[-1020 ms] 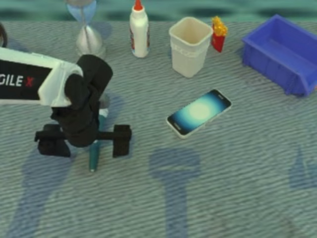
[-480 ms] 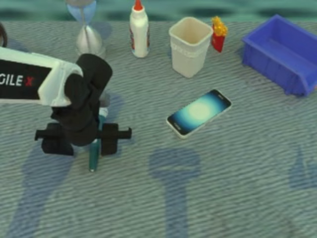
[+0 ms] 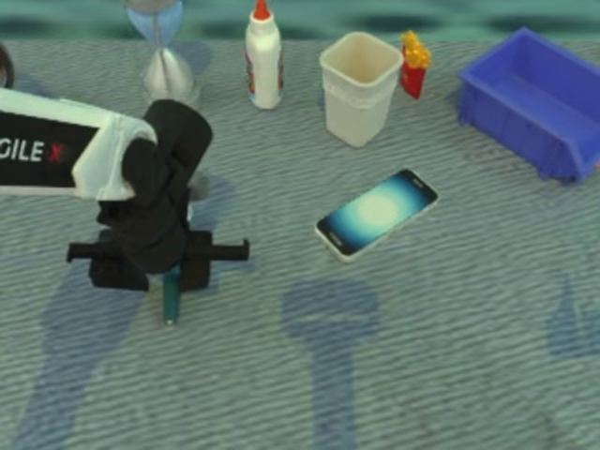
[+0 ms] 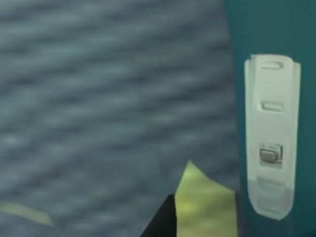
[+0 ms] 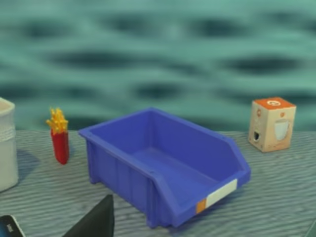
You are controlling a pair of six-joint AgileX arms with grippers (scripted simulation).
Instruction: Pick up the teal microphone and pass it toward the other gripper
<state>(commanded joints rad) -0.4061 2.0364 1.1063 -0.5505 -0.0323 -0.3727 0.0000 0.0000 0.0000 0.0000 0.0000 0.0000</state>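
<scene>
Teal microphone (image 3: pixel 172 298) now clamped in left gripper (image 3: pixel 161 263), grasp step done; next: lift, carry toward right side.

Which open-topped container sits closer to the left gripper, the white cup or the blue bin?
The white plastic cup, at top centre. The blue plastic bin sits farther, at the right edge from the left gripper.

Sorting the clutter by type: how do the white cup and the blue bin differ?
The white cup is tall, narrow and tapered; the blue bin is low, wide and rectangular. The cup's rim runs level all round; the bin's front wall is cut low and carries a white label, as the right wrist view shows. Both stand upright, open-topped and look empty.
</scene>
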